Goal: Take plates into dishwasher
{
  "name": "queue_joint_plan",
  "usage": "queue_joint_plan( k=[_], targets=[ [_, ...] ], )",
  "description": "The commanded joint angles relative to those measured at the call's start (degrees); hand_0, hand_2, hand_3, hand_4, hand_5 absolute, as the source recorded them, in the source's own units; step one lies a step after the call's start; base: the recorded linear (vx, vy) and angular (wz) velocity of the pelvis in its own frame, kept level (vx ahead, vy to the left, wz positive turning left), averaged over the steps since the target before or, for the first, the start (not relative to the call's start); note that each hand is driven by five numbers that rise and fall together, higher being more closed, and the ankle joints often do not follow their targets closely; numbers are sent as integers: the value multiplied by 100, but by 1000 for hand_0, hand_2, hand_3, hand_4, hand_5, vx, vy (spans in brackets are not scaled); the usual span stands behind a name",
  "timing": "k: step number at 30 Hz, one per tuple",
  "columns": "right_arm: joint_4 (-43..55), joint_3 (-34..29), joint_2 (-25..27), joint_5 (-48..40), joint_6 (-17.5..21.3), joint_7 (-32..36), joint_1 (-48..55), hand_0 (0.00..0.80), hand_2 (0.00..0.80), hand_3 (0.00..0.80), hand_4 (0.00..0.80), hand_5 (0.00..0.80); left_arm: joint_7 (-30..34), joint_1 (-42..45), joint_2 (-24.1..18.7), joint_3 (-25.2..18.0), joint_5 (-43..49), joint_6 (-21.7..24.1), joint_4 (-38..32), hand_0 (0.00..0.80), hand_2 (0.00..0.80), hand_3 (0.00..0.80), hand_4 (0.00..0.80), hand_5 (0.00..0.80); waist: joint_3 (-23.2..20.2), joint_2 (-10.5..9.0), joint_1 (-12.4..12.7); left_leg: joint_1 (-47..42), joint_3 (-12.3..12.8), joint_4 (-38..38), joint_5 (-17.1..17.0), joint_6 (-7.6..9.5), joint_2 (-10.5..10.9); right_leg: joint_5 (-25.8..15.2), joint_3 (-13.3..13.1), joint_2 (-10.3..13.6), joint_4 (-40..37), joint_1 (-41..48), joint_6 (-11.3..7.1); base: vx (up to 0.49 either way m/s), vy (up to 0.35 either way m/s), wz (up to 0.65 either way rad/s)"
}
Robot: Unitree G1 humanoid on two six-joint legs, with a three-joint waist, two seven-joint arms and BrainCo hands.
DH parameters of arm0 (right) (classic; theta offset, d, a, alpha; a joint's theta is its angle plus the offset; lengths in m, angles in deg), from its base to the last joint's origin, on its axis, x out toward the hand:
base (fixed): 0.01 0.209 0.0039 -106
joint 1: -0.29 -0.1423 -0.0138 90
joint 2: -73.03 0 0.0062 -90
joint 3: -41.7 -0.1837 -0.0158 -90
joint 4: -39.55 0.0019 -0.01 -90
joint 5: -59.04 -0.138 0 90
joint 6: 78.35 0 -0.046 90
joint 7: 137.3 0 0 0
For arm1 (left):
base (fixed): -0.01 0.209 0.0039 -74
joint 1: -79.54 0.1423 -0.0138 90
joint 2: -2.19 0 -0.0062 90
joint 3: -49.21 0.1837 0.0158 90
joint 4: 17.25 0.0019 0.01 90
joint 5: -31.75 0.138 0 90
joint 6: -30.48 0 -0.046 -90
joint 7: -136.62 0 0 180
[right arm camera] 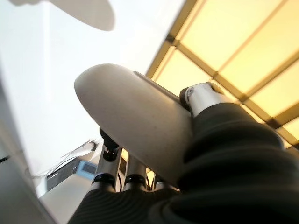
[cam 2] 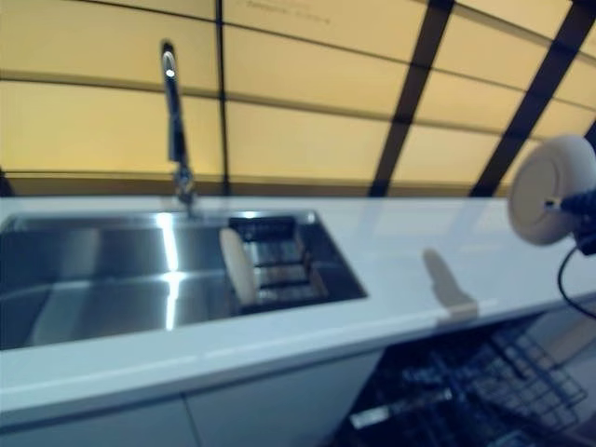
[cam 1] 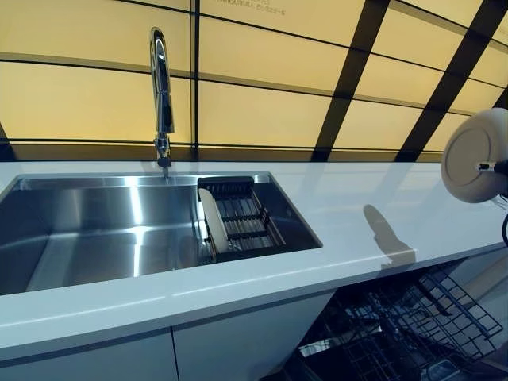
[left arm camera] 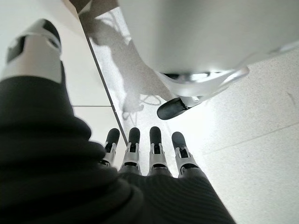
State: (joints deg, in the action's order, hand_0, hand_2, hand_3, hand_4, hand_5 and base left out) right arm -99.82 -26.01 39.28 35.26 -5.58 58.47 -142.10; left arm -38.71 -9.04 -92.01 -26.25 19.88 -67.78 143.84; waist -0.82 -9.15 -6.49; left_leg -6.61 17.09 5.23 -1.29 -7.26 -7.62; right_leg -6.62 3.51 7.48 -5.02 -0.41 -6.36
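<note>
My right hand (cam 2: 583,212) is shut on a beige plate (cam 1: 475,155) and holds it on edge above the right end of the white counter (cam 1: 357,208). In the right wrist view the plate (right arm camera: 135,121) sits between the thumb (right arm camera: 202,96) and the fingers (right arm camera: 110,157). A second beige plate (cam 1: 212,221) stands on edge in the dark rack (cam 1: 248,219) in the steel sink (cam 1: 95,230). The open dishwasher's wire basket (cam 1: 413,325) is below the counter at lower right. My left hand (left arm camera: 140,158) hangs open and empty over the pale floor, out of both eye views.
A tall chrome faucet (cam 1: 161,87) stands behind the sink. A yellow panelled wall with dark bars runs behind the counter. White cabinet fronts (cam 1: 238,341) are below the sink, left of the dishwasher.
</note>
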Motion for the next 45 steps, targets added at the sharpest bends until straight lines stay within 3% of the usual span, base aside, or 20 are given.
queue_joint_plan(
  k=[1, 9, 19, 28, 36, 45],
  targets=[
    [298, -446, 542, 230, 382, 52, -232, 800, 800, 800, 800, 800, 14, -317, -33, 78, 354, -33, 227, 0, 0, 0, 0, 0, 170, 45, 44, -234, -34, -89, 235, 277, 60, -158, -35, 163, 88, 75, -414, 12, -7, -5],
    [745, -1460, 469, 486, 585, 284, 1363, 800, 800, 800, 800, 800, 50, -345, -44, -55, 449, -55, 196, 0, 0, 0, 0, 0, 237, 80, -177, -267, 111, -122, 293, 306, 54, -179, -180, 150, 112, -41, -430, 4, -22, -10],
    [1246, -2159, 312, 1347, 1028, 565, 2808, 800, 800, 800, 800, 800, 23, -318, -41, -200, 493, -61, 120, 0, 0, 0, 0, 0, 323, 137, -347, -290, 245, -156, 334, 316, 63, -206, -269, 144, 108, -140, -440, -2, -28, -9],
    [1929, -2228, 250, 1969, 1587, 1220, 3623, 800, 800, 800, 800, 800, 60, -262, -60, -402, 662, -84, -6, 0, 0, 0, 0, 0, 387, 163, -446, -260, 304, -154, 316, 299, 55, -215, -285, 117, 124, -219, -438, -11, -10, -1],
    [2017, -2128, -197, 2141, 1699, 1682, 4018, 800, 800, 800, 800, 800, 94, -294, -45, -472, 816, -89, -12, 0, 0, 0, 0, 0, 394, 149, -411, -266, 282, -135, 315, 293, 50, -208, -243, 108, 111, -203, -438, 0, 0, 0],
    [1649, -1850, -681, 2650, 1860, 1525, 4056, 800, 800, 800, 800, 800, 104, -364, -69, -420, 863, -77, -38, 0, 0, 0, 0, 0, 442, 153, -305, -261, 222, -139, 322, 286, 21, -210, -162, 139, 101, -187, -468, -2, -8, 0]
  ],
)
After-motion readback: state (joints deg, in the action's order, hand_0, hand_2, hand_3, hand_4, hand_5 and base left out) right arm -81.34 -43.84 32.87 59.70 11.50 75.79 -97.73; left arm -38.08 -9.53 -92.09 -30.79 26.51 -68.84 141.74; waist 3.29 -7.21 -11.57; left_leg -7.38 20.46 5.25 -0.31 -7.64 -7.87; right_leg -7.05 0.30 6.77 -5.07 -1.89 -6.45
